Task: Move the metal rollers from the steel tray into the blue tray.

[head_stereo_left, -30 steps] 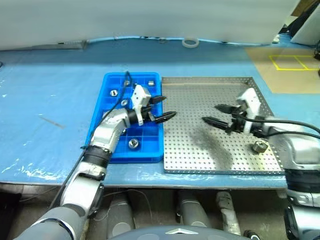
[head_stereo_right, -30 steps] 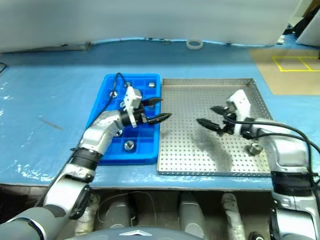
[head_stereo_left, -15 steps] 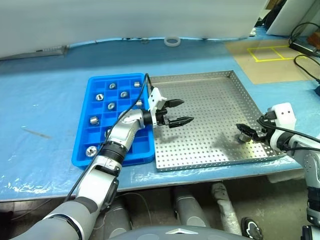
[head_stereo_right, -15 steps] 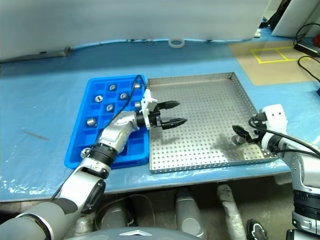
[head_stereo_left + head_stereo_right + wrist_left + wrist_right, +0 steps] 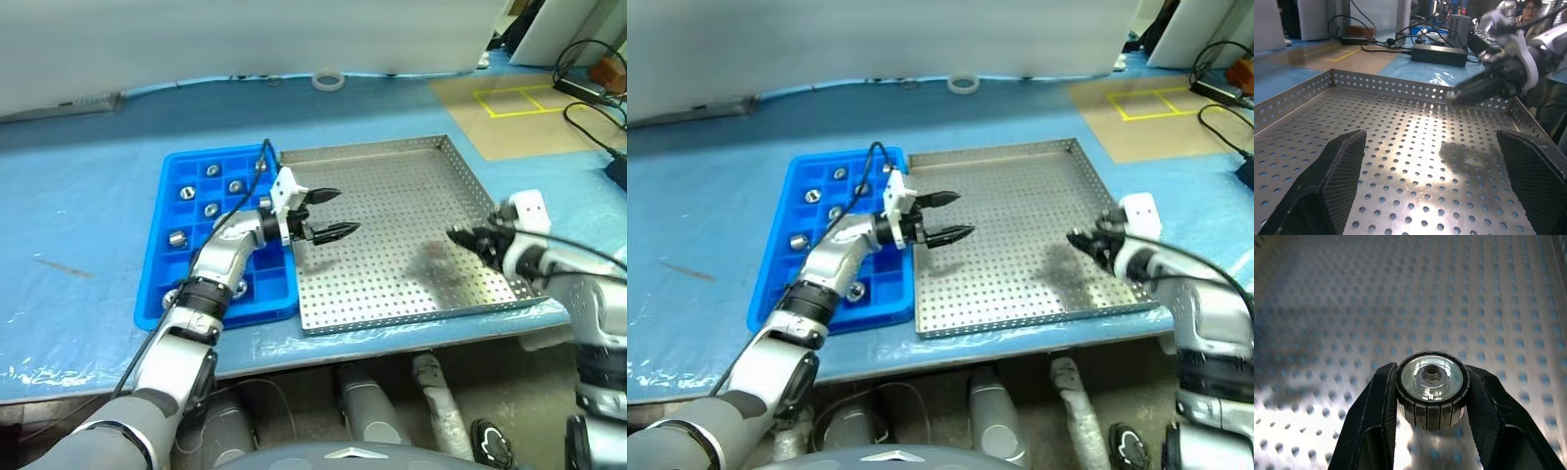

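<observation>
Several metal rollers [image 5: 212,210] in blue tray [image 5: 155,294]

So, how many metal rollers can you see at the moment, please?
10: nine rollers in the blue tray, one in the right gripper; the left arm may hide more.

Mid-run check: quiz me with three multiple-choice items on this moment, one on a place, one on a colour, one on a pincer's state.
1. Where does the blue tray lie relative to the steel tray?
A. on the robot's left of it
B. on the robot's right of it
C. stacked on it

2. What colour is the sheet covering the table?
A. yellow
B. blue
C. red

3. What is the right pincer doing?
A. standing wide open
B. gripping a tape ring
C. gripping a metal roller

Key: 1 A, the trays sit side by side in the eye views. 2 B, blue sheet all around both trays. 3 C, the right wrist view shows the ribbed roller between both fingers.
</observation>
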Tool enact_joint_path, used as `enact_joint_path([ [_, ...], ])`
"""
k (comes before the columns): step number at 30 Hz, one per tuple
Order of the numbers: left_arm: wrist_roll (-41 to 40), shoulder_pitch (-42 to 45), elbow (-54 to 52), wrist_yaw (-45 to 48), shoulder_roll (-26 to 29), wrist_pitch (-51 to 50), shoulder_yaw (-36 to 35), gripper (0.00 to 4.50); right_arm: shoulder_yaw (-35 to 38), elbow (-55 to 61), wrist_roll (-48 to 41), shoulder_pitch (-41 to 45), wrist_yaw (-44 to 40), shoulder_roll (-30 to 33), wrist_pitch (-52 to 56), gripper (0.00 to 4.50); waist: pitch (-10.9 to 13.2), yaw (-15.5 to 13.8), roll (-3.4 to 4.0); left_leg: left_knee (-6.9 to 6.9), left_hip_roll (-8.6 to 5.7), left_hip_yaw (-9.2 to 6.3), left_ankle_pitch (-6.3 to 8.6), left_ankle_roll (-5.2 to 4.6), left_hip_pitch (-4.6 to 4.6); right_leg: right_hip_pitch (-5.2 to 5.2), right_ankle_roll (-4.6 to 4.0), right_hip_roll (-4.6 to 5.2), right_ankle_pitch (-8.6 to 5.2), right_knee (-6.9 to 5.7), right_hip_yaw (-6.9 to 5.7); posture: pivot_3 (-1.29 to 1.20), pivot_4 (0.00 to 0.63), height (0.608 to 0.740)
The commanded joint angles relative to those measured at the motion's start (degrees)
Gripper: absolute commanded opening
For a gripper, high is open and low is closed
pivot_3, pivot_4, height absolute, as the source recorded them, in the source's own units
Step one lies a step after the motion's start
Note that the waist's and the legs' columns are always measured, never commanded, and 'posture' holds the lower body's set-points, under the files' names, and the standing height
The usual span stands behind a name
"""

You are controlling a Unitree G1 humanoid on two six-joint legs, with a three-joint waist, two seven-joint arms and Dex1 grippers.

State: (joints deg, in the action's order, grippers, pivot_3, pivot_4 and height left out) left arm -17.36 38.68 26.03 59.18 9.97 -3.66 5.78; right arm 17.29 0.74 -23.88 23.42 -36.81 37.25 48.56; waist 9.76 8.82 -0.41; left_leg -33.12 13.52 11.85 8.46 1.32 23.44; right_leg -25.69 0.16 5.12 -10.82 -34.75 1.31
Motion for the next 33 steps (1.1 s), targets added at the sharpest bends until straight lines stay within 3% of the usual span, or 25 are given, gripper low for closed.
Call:
enact_joint_path([
  [1,-1.16,-3.69,-9.18,-3.56,2.42,-3.0,-2.66,4.5,-2.55,-2.16,-3.4,8.1,-5.72,-2.9,-6.42,1.63,0.0,-0.57,0.01,0.0,0.02,-0.03,0.0,0.0,0.01,0.0,-0.05,0.01,0.03,-0.03,-0.04,-0.31,0.15,0.74],
  [11,-2.93,-20.85,-32.34,-16.19,11.43,-11.09,-12.09,4.5,-18.47,-21.05,-1.35,26.21,-23.93,-15.43,-15.74,1.63,0.03,-9.41,0.06,0.28,0.28,-0.09,-0.05,0.08,0.06,-0.07,-0.25,-0.01,0.03,-0.02,-0.48,0.07,0.15,0.74],
  [18,-4.44,-30.51,-43.24,-22.47,12.81,-14.53,-15.95,4.5,-29.89,-32.88,7.9,30.1,-33.29,-17.53,-24.2,1.63,0.04,-16.11,0.07,0.45,0.33,-0.23,-0.17,0.33,0.1,0.13,-0.4,0.18,-0.07,-0.02,-1.05,0.2,0.15,0.74],
  [23,-5.13,-30.74,-43.65,-23.19,13.71,-15.21,-16.04,4.5,-29.97,-34.77,8.86,30.32,-37.02,-16.11,-24.81,1.63,0.07,-17.47,0.1,0.44,0.31,-0.44,-0.29,0.53,0.04,0.3,-0.39,0.24,-0.07,-0.11,-1.16,0.18,0.15,0.74],
  [28,-4.88,-26.59,-39.36,-21.55,14.64,-14.27,-14.9,4.5,-30.88,-28.06,8.11,26.28,-41.21,-12.37,-20.65,1.63,0.06,-17.39,0.1,0.61,0.36,-0.7,-0.44,0.76,-0.08,0.39,-0.38,0.18,-0.07,-0.13,-1.15,0.14,0.15,0.74],
  [33,-4.58,-24.36,-36.88,-20.33,14.46,-13.63,-13.3,4.5,-31.95,-24.65,9.92,22.27,-39.36,-11.6,-18.38,1.63,0.06,-16.16,0.1,0.77,0.38,-0.7,-0.49,0.83,-0.15,0.32,-0.38,0.05,-0.07,-0.08,-1.17,0.11,0.15,0.74],
])
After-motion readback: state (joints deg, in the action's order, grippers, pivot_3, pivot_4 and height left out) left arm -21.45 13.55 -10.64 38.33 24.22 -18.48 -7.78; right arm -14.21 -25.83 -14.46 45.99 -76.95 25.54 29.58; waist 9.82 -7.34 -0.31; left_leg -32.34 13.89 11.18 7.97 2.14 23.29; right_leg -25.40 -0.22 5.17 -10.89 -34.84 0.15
